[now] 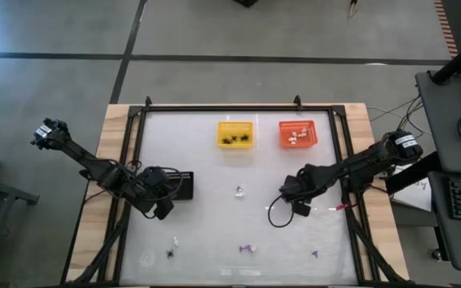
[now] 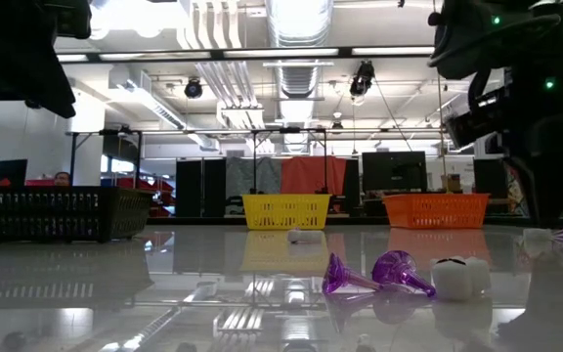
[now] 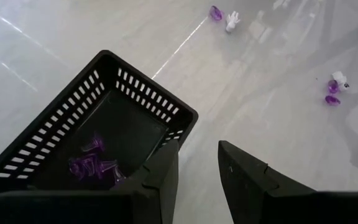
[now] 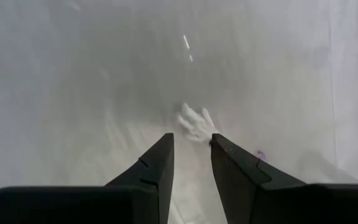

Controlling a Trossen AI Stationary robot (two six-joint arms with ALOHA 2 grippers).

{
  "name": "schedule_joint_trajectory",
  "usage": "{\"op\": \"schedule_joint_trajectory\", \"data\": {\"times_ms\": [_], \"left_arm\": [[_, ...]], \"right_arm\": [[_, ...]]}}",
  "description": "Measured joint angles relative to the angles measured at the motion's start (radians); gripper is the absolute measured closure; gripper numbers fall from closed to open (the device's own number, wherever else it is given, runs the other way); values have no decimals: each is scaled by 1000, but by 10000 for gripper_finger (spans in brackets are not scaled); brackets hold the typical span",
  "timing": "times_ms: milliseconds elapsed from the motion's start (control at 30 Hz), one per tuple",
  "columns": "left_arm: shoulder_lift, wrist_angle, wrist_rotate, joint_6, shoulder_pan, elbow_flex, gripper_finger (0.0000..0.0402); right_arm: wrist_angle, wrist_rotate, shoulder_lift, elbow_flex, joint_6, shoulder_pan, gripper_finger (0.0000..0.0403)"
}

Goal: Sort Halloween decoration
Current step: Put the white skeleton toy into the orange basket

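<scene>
From my remote station, I have the right pincer [image 4: 191, 158] lowered over a small white hand-shaped trinket [image 4: 196, 126] on the glossy worktop [image 1: 214, 232], its fingers standing apart with a gap between them and nothing held; the piece lies just beyond the tips, which I take as lining up for a pick. The left pincer [image 3: 197, 171] hangs over the near corner of the black tray [image 3: 129, 87] at the worktop's left side, fingers parted and empty, and I judge it is placed there because purple pieces belong in that tray: a few purple trinkets [image 3: 91, 163] lie in its bottom. At the far side, the yellow basket [image 1: 235, 134] holds black trinkets [image 1: 237, 140] and the orange basket [image 1: 298, 134] holds white ones [image 1: 298, 135], so each colour has its own container. The Halloween decoration is only partly sorted: loose pieces remain scattered on the worktop, among them a purple piece [image 1: 248, 249] near the front edge, a black one [image 1: 170, 254], and a white one [image 1: 239, 191] near the middle.
</scene>
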Motion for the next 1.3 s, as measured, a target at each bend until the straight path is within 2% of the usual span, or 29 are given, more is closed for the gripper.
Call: {"op": "schedule_joint_trajectory", "data": {"times_ms": [467, 700, 867, 1000, 1300], "left_arm": [[0, 0, 0, 4, 0, 0, 306], [0, 1, 1, 4, 0, 0, 306], [0, 1, 1, 4, 0, 0, 306], [0, 1, 1, 4, 0, 0, 306], [0, 2, 1, -3, 0, 0, 306]], "right_arm": [[151, 13, -3, -126, -10, -57, 309], [197, -41, 3, -158, 27, -121, 359], [211, -84, 4, -156, 81, -144, 392], [202, -123, 4, -131, 125, -153, 394], [173, -131, -18, -74, 218, -180, 395]]}}
